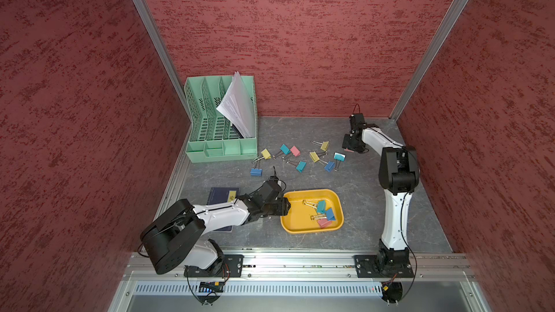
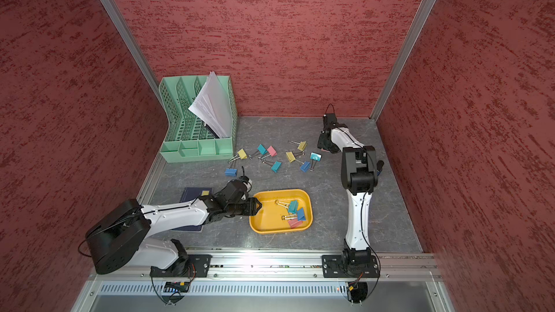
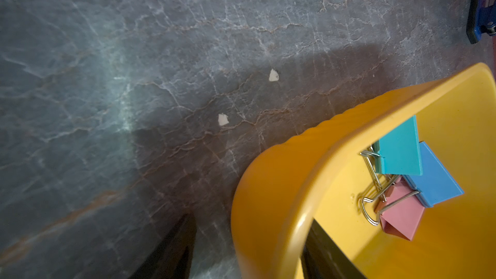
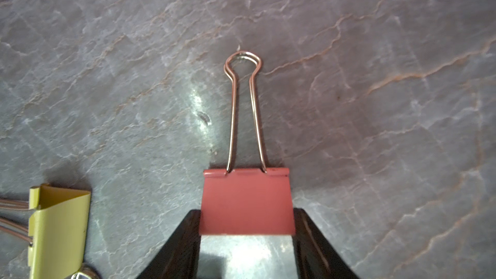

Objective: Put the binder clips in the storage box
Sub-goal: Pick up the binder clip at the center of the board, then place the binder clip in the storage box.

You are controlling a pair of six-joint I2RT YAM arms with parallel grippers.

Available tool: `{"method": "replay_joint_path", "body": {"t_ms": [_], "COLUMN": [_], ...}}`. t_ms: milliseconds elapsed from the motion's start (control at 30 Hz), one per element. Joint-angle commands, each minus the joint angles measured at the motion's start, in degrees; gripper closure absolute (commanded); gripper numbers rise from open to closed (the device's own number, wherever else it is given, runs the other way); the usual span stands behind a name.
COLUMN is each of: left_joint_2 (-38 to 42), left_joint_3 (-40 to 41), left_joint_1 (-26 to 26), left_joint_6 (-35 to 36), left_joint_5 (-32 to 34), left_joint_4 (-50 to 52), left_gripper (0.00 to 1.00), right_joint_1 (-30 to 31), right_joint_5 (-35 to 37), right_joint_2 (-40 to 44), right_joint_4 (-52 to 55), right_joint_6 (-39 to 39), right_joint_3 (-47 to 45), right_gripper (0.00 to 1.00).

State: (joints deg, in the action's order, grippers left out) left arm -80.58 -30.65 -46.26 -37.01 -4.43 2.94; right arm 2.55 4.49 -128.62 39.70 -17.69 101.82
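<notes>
Right hand [image 4: 247, 212] was closed against both sides of 1 pink clip [image 4: 245, 199]. That clip lay flat on the grey surface [image 4: 375, 103] at the far right, w/ its wire handles pointing away from the wrist. 1 yellow clip [image 4: 59, 226] lay just beside it.

Left hand [image 3: 252, 220] stood apart, straddling the left end wall of the storage box [image 1: 312, 230]. One finger [image 3: 171, 248] was outside and clear of the wall, the other inside.

Box: 1, yellow-orange, front-middle of the surface. It held 3 binder clips [image 1: 330, 214], bunched and touching: teal, blue and pink, x1 each.

Behind the box, btwn organizer and right arm, were 9 loose clips [image 1: 301, 166], incl. that yellow one:
- 3 yellow
- 3 teal
- 2 blue
- 1 pink

W/ the clamped one, that made 13 clips total.

Other items:
- 1 mint file organizer [image 1: 220, 151] at far left, w/ a sheaf of white papers [image 1: 237, 106] leaning in it.
- 1 dark blue notebook [image 1: 219, 196], partly under the left arm. Its yellow label [image 1: 232, 196] read "论".
- 1 blue stapler [image 3: 480, 9], only partly seen.
</notes>
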Motion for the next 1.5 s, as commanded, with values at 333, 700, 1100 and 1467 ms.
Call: {"method": "replay_joint_path", "body": {"t_ms": [333, 700, 1100, 1467], "left_joint_2": [-1.77, -1.78, -1.56, -1.2], "left_joint_3": [1.57, 1.56, 0.96, -0.16], "left_joint_1": [0.64, 0.6, 0.58, 0.6], "left_joint_6": [0.41, 0.54, 0.69, 1.08], "left_joint_5": [0.48, 0.4, 0.51, 1.15], "left_joint_4": [4.21, 4.08, 4.06, 4.99], "left_gripper": [0.36, 0.36, 0.35, 0.36], "right_joint_1": [-0.68, -0.36, 18.21, 40.66], "right_joint_5": [-1.38, -4.71, -12.22, -7.85], "right_joint_2": [1.59, 15.04, 48.55, 67.33], "right_joint_4": [-0.59, -4.13, -4.0, -0.01], "right_joint_6": [-0.28, 0.03, -0.8, -17.63], "right_joint_3": [-2.04, -9.67, -38.03, -52.69], "right_gripper": [0.55, 0.57, 0.57, 0.58]}}
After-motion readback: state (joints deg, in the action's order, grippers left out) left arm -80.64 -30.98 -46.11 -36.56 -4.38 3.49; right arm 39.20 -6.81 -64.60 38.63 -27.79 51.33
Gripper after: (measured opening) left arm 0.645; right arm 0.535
